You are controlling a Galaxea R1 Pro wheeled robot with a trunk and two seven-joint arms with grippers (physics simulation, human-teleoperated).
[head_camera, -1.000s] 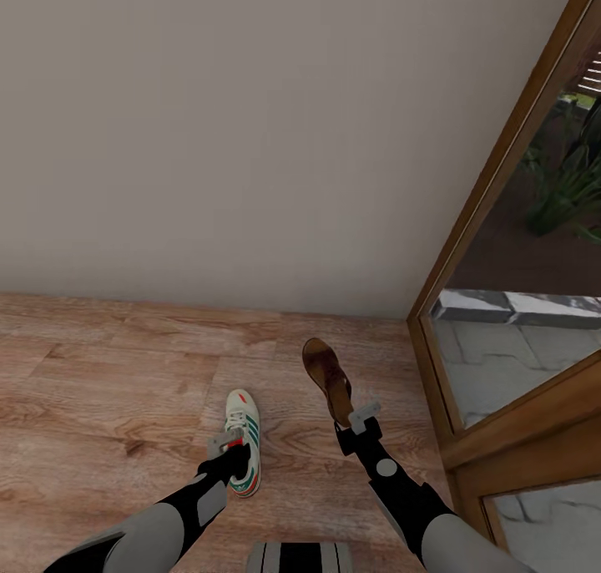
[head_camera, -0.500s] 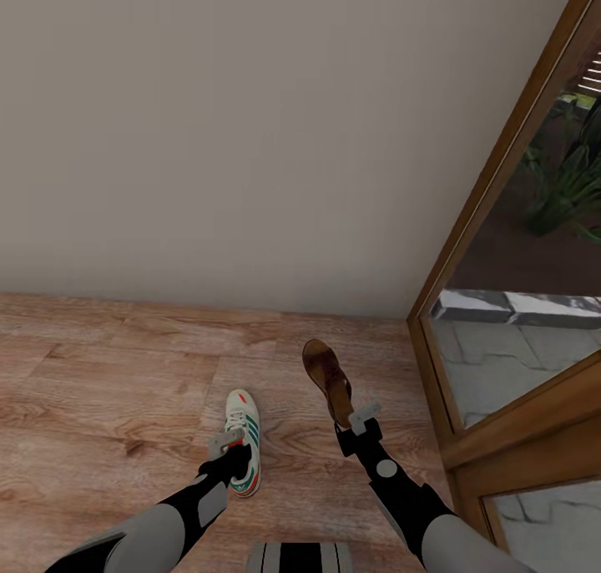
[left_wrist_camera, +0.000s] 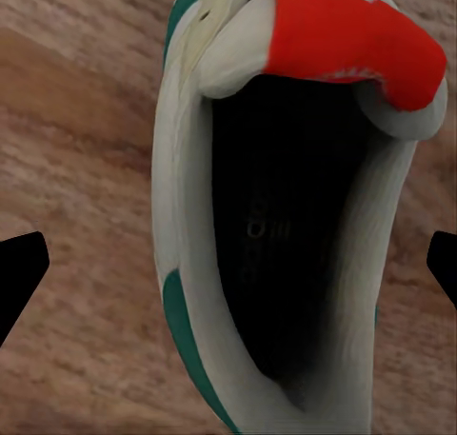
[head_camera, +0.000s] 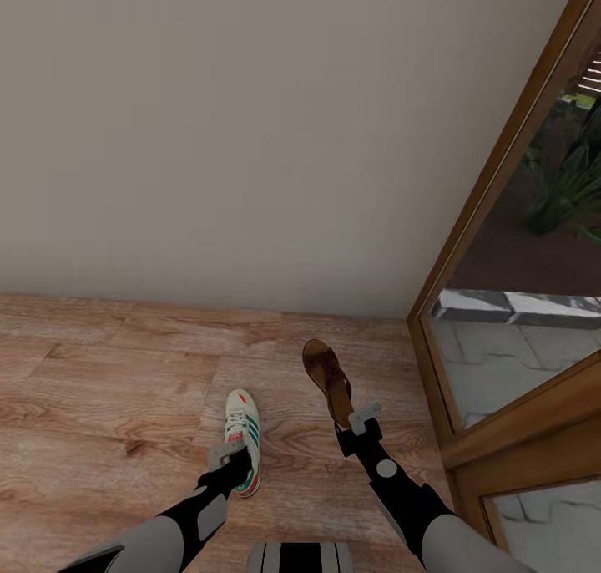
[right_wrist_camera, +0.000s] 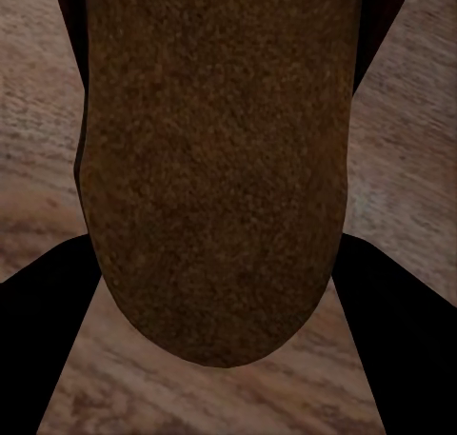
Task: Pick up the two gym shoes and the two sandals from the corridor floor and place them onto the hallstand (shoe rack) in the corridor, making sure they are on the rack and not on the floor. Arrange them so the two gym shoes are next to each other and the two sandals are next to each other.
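1. The light is even and soft throughout, with no single visible source; the wall (head_camera: pixel 250 130) is a flat, uniform beige with no hot spots or glare.
2. The corridor floor (head_camera: pixel 100 381) is evenly lit; the gym shoe (head_camera: pixel 242 439) and the sandal (head_camera: pixel 327 381) throw barely any shadow onto it.
3. Right of the wall, the glass door (head_camera: pixel 501 247) opens onto a darker outdoor scene.
4. Both wrist views are close and slightly soft, with coarse, smeared textures.
5. The head view is sharp, with tilted perspective at its edges.
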